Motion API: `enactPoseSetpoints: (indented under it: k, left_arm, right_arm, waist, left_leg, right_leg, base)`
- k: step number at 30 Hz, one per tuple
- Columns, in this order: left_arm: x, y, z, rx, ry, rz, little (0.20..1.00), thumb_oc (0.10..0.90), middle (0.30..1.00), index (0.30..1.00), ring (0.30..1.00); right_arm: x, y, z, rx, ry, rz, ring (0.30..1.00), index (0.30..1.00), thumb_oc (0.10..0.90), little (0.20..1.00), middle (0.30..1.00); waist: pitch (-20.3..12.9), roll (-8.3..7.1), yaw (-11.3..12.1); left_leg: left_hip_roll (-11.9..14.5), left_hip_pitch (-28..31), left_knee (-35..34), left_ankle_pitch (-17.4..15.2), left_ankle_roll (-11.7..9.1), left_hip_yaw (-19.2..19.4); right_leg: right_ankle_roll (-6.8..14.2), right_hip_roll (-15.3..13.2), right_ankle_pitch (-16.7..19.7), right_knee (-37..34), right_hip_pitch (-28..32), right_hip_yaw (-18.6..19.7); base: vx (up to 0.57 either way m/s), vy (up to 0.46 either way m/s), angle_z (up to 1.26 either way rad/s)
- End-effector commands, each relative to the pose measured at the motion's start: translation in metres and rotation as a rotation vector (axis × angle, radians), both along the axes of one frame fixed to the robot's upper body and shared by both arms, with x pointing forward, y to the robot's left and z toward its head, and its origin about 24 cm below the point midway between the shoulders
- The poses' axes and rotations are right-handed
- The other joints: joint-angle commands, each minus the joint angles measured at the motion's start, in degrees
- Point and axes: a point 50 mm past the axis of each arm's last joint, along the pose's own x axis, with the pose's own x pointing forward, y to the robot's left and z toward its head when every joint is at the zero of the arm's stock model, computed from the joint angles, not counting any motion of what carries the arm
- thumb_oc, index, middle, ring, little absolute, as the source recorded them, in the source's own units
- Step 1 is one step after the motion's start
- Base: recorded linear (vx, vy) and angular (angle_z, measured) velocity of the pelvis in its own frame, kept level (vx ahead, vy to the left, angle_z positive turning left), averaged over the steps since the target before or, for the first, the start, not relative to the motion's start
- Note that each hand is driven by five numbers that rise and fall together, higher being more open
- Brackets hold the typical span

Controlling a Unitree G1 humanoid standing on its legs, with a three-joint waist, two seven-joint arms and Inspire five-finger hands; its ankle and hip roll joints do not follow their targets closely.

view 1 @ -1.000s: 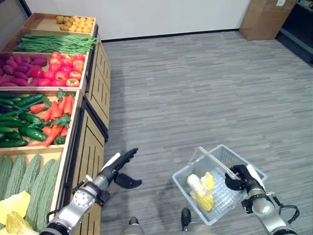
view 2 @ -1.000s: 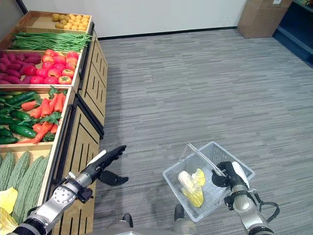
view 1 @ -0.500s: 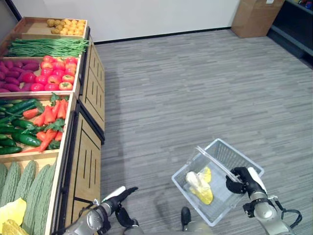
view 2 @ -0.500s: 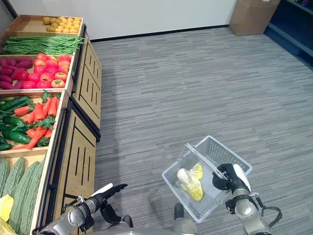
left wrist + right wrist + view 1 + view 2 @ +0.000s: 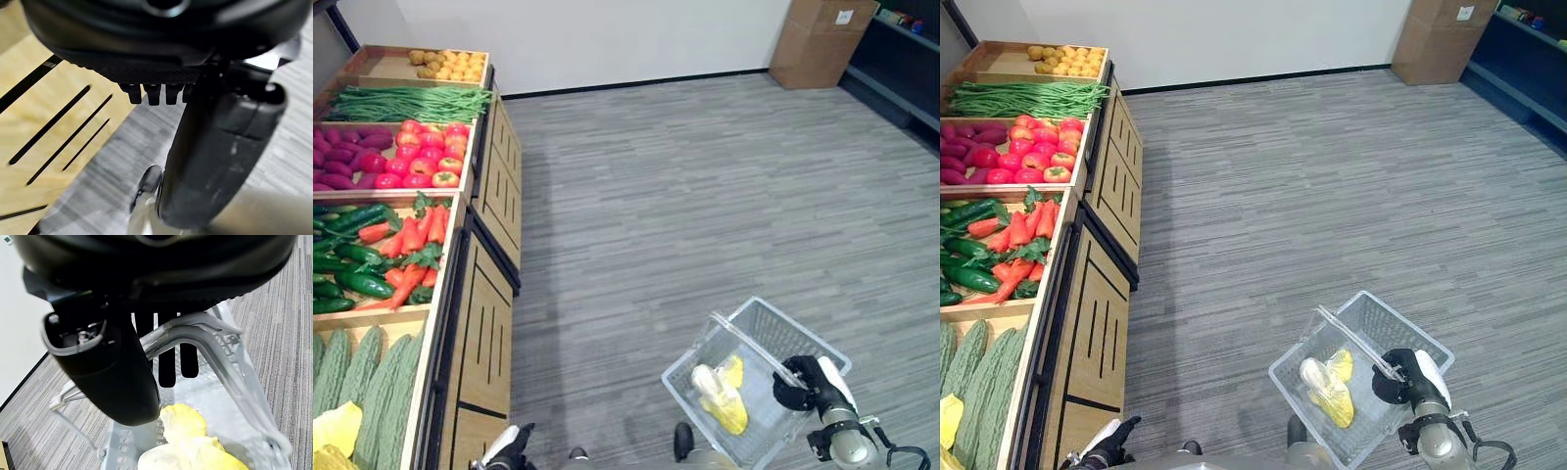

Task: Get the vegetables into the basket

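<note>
The right hand (image 5: pixel 819 380) is curling round the clear handle (image 5: pixel 205 330) of the plastic basket (image 5: pixel 683 374) and carrying it above the floor. Just inside, below the handle, 2 yellow-white cabbages are lying, so the job looks barely begun. The left hand (image 5: pixel 1108 452) is hanging low beside the wooden produce stand (image 5: pixel 489 323), empty, fingers relaxed. Beyond it, bitter gourds (image 5: pixel 367 372), cucumbers (image 5: pixel 347 255), carrots (image 5: pixel 419 245) and tomatoes (image 5: pixel 426 157) are waiting unpicked.

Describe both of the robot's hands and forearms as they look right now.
The right hand is dark with a white thumb cover, on a silver-grey ribbed wrist. The left hand is dark too, with a white strip along it. In its wrist view, the left hand has short black fingers and a bulky rounded thumb.
</note>
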Motion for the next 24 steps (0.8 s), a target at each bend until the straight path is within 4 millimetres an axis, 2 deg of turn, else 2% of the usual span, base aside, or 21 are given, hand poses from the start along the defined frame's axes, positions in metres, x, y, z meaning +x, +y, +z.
enactPoseSetpoints:
  k: [1,2,4,5,6,7,9,10,12,13,15,16,17,19,21,23,24]
  left_arm:
    - [0.033,0.009,0.01,0.04,-0.105,0.018,1.0,0.9,1.0,1.0,1.0]
    - [0.039,0.007,0.011,0.03,-0.13,0.027,1.0,0.9,1.0,1.0,1.0]
    - [0.049,0.007,0.016,0.021,-0.172,0.02,1.0,0.9,1.0,1.0,1.0]
    - [0.059,0.009,0.02,0.02,-0.212,0.035,1.0,0.9,1.0,1.0,1.0]
    - [0.059,0.009,0.02,0.02,-0.213,0.036,1.0,0.9,1.0,1.0,1.0]
    - [0.064,0.01,0.023,0.022,-0.23,0.029,0.942,0.859,0.942,0.942,0.942]
    - [0.069,0.015,0.026,0.036,-0.245,0.029,0.931,0.851,0.931,0.931,0.931]
    - [0.071,0.017,0.028,0.04,-0.251,0.028,1.0,0.9,1.0,1.0,1.0]
    - [0.072,0.021,0.03,0.049,-0.252,0.036,1.0,0.9,1.0,1.0,1.0]
    - [0.072,0.025,0.03,0.061,-0.251,0.06,1.0,0.9,1.0,1.0,1.0]
    - [0.072,0.025,0.03,0.061,-0.251,0.072,1.0,0.9,1.0,1.0,1.0]
    - [0.074,0.024,0.029,0.055,-0.257,0.083,1.0,0.9,1.0,1.0,1.0]
    - [0.073,0.02,0.027,0.046,-0.249,0.09,1.0,0.9,1.0,1.0,1.0]
    - [0.068,0.012,0.022,0.028,-0.228,0.108,1.0,0.9,1.0,1.0,1.0]
    - [0.063,0.005,0.017,0.023,-0.212,0.14,1.0,0.9,1.0,1.0,1.0]
    - [0.055,-0.001,0.012,0.013,-0.188,0.171,1.0,0.9,1.0,1.0,1.0]
    - [0.053,-0.004,0.01,0.014,-0.177,0.163,1.0,0.9,1.0,1.0,1.0]
  right_arm:
    - [0.068,-0.011,0.076,-0.06,-0.465,0.012,0.3,0.3,0.4,0.3,0.3]
    - [0.068,-0.015,0.076,-0.065,-0.468,-0.02,0.3,0.3,0.4,0.3,0.3]
    - [0.068,-0.02,0.076,-0.078,-0.465,-0.054,0.3,0.3,0.4,0.3,0.3]
    - [0.072,-0.019,0.076,-0.067,-0.481,-0.078,0.3,0.3,0.4,0.3,0.3]
    - [0.072,-0.019,0.076,-0.067,-0.481,-0.078,0.3,0.3,0.4,0.3,0.3]
    - [0.075,-0.019,0.075,-0.069,-0.483,-0.088,0.3,0.3,0.4,0.3,0.3]
    - [0.082,-0.012,0.078,-0.065,-0.501,-0.063,0.3,0.3,0.4,0.3,0.3]
    - [0.084,-0.011,0.08,-0.067,-0.507,-0.056,0.3,0.3,0.4,0.3,0.3]
    - [0.083,-0.011,0.08,-0.073,-0.503,-0.048,0.3,0.3,0.4,0.3,0.3]
    - [0.082,-0.009,0.08,-0.073,-0.506,-0.043,0.3,0.3,0.4,0.3,0.3]
    - [0.082,-0.01,0.08,-0.075,-0.508,-0.044,0.3,0.3,0.4,0.3,0.3]
    - [0.08,-0.012,0.08,-0.077,-0.51,-0.058,0.3,0.3,0.4,0.3,0.3]
    - [0.078,-0.012,0.077,-0.081,-0.499,-0.062,0.3,0.3,0.4,0.3,0.3]
    - [0.071,-0.013,0.076,-0.088,-0.487,-0.059,0.3,0.3,0.4,0.3,0.3]
    - [0.069,-0.017,0.078,-0.101,-0.481,-0.051,0.3,0.3,0.4,0.3,0.3]
    - [0.064,-0.027,0.083,-0.126,-0.478,-0.061,0.3,0.3,0.4,0.3,0.3]
    - [0.062,-0.031,0.087,-0.142,-0.486,-0.059,0.3,0.3,0.4,0.3,0.3]
  waist:
    - [3.74,-2.34,1.44]
    - [4.36,-2.8,1.37]
    - [4.61,-2.75,1.3]
    - [5.64,-2.5,0.94]
    - [5.64,-2.55,1.05]
    - [6.3,-2.32,1.26]
    - [7.74,-2.11,1.17]
    - [8.11,-1.92,1.24]
    - [8.52,-1.73,0.7]
    - [8.69,-1.91,-0.02]
    - [8.73,-2.07,-0.29]
    - [8.61,-2.5,-0.94]
    - [8.36,-2.78,-1.69]
    - [7.15,-2.46,-2.57]
    - [5.8,-1.27,-2.66]
    - [4.96,0.08,-2.65]
    - [4.88,0.61,-2.58]
  left_leg:
    - [0.15,-3.09,7.23,-4.15,-0.84,-0.59]
    - [-0.93,-5.35,9.51,-5.79,-0.05,-0.7]
    - [-2.28,-6.44,9.65,-6.76,1.27,-0.7]
    - [-3.52,-6.18,8.72,-7.76,3.05,-0.31]
    - [-3.57,-6.19,8.67,-7.76,3.09,-0.17]
    - [-3.7,-5.85,8.37,-7.96,3.66,0.38]
    - [-3.86,-4.45,7.97,-8.66,4.5,1.47]
    - [-3.84,-3.6,7.54,-8.6,4.7,2.13]
    - [-4.16,-1.98,6.8,-8.93,4.76,2.03]
    - [-4.72,-0.55,5.82,-9.48,4.4,2.1]
    - [-4.92,0.03,5.59,-9.9,4.15,2.06]
    - [-5.54,1.32,5.56,-11.14,3.54,1.59]
    - [-5.81,2.96,5.59,-12.26,2.93,0.57]
    - [-5.56,5.56,5.54,-13.12,2.24,-1.51]
    - [-4.06,6.63,5.87,-12.73,1.11,-2.9]
    - [-1.66,5.95,7.03,-10.04,-0.34,-4.69]
    - [-0.47,5.19,8.3,-7.26,-1.32,-5.89]
  right_leg:
    - [4.55,-4.62,-7.41,4.96,3.1,-1.79]
    - [5.26,-6.11,-6.76,5.31,1.77,-1.01]
    - [6.33,-7.46,-6.48,7.34,-0.56,-0.17]
    - [7.48,-7.97,-6.28,13.12,-4.38,1.38]
    - [7.51,-8.0,-6.39,13.41,-4.64,1.57]
    - [8.03,-8.17,-5.94,16.8,-6.57,1.63]
    - [8.72,-8.21,-4.4,23.75,-9.96,1.42]
    - [8.83,-7.74,-3.65,26.09,-11.33,1.69]
    - [8.72,-6.42,-3.08,26.74,-13.2,2.85]
    - [8.25,-5.52,-3.82,22.97,-14.71,3.15]
    - [8.16,-5.46,-3.95,21.17,-14.64,2.99]
    - [8.1,-5.78,-2.9,14.31,-15.34,2.99]
    - [8.42,-5.61,-1.67,10.94,-16.19,4.5]
    - [8.15,-4.43,-1.67,12.1,-15.98,6.08]
    - [6.73,-3.51,-2.7,14.06,-14.89,3.9]
    - [4.83,-2.23,-5.7,16.83,-14.02,1.41]
    - [3.62,-1.52,-7.27,17.92,-13.52,0.63]
  base:
    - [-0.12,0.189,-0.05]
    - [-0.09,0.214,-0.01]
    - [-0.07,0.347,-0.03]
    - [-0.07,0.329,-0.07]
    - [-0.06,0.273,-0.09]
    - [-0.03,0.123,-0.13]
    - [0.0,0.16,-0.27]
    - [0.07,0.118,-0.51]
    - [0.16,0.058,-0.46]
    - [0.17,0.016,-0.22]
    - [0.2,-0.048,-0.05]
    - [0.39,-0.152,0.14]
    - [0.43,-0.17,0.37]
    - [0.44,-0.228,0.78]
    - [0.38,-0.36,1.1]
    - [0.25,-0.383,0.6]
    - [0.18,-0.331,0.84]
